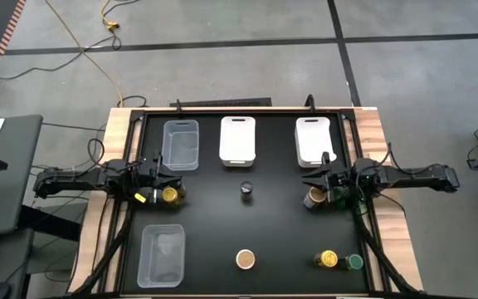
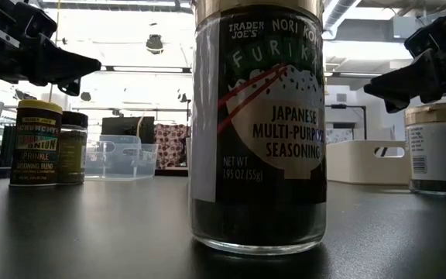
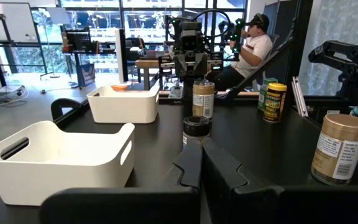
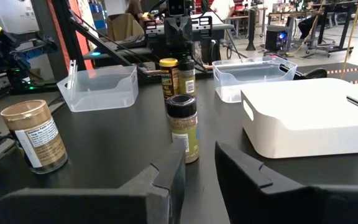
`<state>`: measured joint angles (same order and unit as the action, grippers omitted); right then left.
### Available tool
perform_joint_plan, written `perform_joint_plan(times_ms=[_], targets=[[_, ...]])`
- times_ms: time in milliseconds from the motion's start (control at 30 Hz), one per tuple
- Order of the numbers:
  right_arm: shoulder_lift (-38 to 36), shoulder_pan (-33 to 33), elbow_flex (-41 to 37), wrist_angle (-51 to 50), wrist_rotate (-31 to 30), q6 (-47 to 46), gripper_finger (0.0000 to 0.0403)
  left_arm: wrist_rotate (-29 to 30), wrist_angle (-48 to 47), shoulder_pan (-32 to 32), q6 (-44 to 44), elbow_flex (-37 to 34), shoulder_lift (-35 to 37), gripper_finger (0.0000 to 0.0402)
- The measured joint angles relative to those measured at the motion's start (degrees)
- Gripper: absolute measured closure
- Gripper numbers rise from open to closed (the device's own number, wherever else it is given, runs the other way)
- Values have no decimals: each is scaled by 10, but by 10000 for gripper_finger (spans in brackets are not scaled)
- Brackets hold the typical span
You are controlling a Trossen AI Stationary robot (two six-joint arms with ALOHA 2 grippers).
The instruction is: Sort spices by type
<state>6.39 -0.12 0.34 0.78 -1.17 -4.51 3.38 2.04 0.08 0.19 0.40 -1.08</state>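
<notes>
While both arms hover with the left end effector (image 1: 169, 176) closed and right end effector (image 1: 309, 178) partly open, both empty, on either side of the central dark-capped spice jar (image 1: 246, 192), a descent onto neighbouring jars could topple them.

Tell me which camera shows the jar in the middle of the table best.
The right wrist view: the dark-lidded jar stands whole and near. The high view shows mostly its lid; the left wrist view hides its base. The low view is filled by another jar.
</notes>
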Motion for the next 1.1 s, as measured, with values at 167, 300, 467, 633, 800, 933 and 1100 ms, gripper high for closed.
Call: perform_joint_plan(times_ms=[167,300,467,633,800,933,1100], targets=[[0,0,0,0,0,0,284,0,0,0,0,0,0,401],[0,0,0,0,0,0,284,0,0,0,0,0,0,401],[0,0,0,2,0,0,284,0,0,0,0,0,0,401],[0,0,0,22,0,0,284,0,0,0,0,0,0,401],[0,1,4,24,0,-1,284,0,0,0,0,0,0,401],[0,0,26,30,0,-1,284,0,0,0,0,0,0,401],[0,0,69,15,-3,1,284,0,0,0,0,0,0,401]])
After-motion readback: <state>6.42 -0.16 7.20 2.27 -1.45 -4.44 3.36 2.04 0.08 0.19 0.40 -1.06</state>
